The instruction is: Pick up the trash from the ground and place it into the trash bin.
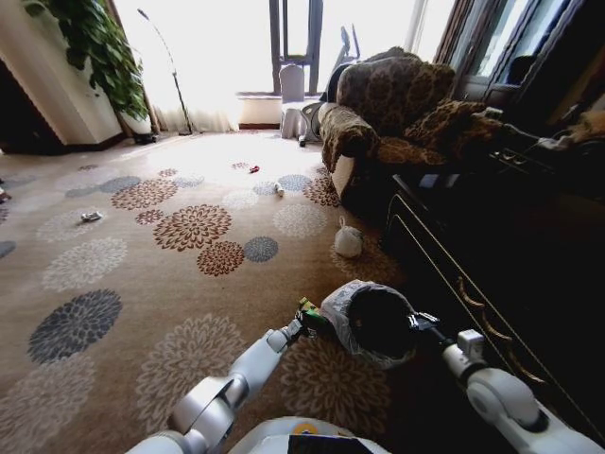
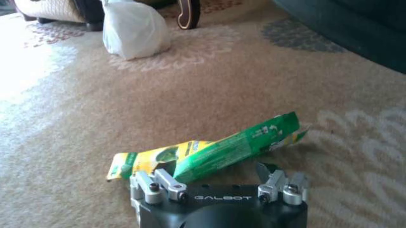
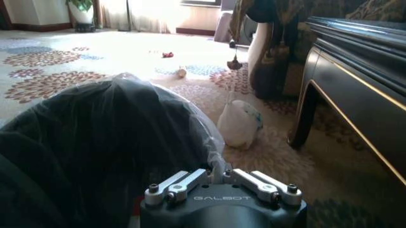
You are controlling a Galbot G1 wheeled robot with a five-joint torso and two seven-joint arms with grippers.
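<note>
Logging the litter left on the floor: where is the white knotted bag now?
In the head view, the white knotted bag sits on the carpet beyond the trash bin, near the dark cabinet's leg.

Litter on the carpet and the lined bin

A flattened green-and-yellow carton (image 2: 216,153) lies on the carpet just beside the trash bin (image 1: 371,322), a black bucket lined with crinkled translucent plastic, standing upright. A white knotted plastic bag (image 1: 348,240) sits farther off near the sofa; beyond it lie a small pale bottle (image 1: 279,190), a red scrap (image 1: 253,169) and a white scrap (image 1: 91,217).
</note>
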